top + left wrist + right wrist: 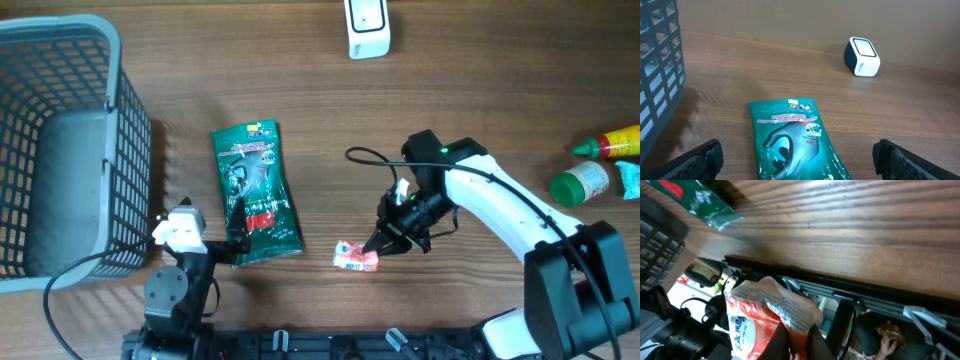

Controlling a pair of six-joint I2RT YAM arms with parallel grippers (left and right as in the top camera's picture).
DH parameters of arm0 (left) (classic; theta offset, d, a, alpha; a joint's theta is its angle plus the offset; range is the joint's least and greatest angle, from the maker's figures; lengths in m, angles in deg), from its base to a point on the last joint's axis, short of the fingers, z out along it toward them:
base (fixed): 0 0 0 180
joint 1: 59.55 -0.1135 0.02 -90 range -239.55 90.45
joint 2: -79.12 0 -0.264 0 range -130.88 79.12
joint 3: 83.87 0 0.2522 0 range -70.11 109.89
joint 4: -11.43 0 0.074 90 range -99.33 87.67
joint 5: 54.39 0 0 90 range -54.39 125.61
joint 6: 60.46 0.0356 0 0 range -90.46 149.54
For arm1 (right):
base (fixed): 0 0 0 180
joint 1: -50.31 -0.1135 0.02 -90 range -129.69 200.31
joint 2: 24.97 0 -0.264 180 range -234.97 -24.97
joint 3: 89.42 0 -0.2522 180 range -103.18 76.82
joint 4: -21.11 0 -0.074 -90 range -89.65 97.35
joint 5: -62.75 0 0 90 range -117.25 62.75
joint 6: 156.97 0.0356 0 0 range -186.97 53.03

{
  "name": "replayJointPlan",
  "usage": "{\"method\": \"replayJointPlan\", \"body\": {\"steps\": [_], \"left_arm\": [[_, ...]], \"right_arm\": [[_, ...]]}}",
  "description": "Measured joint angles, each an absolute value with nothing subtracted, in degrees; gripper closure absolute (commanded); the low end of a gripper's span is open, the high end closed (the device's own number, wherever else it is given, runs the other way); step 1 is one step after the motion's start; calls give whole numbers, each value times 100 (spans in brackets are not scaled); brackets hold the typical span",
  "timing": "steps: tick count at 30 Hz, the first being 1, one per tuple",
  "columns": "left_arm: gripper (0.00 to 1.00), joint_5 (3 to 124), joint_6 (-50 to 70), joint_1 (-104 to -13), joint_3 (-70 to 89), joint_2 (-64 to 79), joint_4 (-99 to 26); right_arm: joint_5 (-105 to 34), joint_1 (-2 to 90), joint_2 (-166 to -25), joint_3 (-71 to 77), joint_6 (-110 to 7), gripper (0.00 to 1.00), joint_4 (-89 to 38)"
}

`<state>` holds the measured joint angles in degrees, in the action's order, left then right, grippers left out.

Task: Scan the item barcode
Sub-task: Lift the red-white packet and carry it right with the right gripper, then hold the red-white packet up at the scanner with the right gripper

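A small red-and-white snack packet (356,257) hangs just above the table's front middle, with my right gripper (385,243) shut on it. In the right wrist view the packet (760,315) is pinched by its edge in the gripper (799,342). The white barcode scanner (367,28) stands at the far edge, well away from the packet. A green glove package (256,190) lies flat left of centre. My left gripper (238,232) hovers open over its near end, and the package (790,135) lies below the wide-spread fingers (705,160).
A grey mesh basket (130,120) fills the left side, and its wall (660,60) stands close to the left arm. A sauce bottle (610,143) and a green-capped jar (580,183) sit at the right edge. The scanner (862,56) faces the left wrist camera.
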<state>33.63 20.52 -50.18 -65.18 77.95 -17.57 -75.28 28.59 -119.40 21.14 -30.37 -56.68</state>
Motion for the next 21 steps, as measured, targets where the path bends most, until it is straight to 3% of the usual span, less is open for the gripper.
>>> {"method": "replayJointPlan", "body": {"steps": [6, 13, 17, 21], "left_arm": [[0, 3363, 2052, -5020, -6518, 7795, -1757], [0, 3363, 2052, -5020, -6518, 7795, -1757], [0, 3363, 2052, -5018, -6518, 7795, -1755], [0, 3363, 2052, -5020, -6518, 7795, -1757]], "right_arm": [[-7296, 2864, -10773, 2169, -2884, 96, -4621], [-3845, 2875, -8050, 2160, -1726, 96, -3795], [-2381, 2875, -8037, 2151, -1507, 96, -2796], [-1299, 2875, -8942, 2149, -1787, 96, -1461]]}}
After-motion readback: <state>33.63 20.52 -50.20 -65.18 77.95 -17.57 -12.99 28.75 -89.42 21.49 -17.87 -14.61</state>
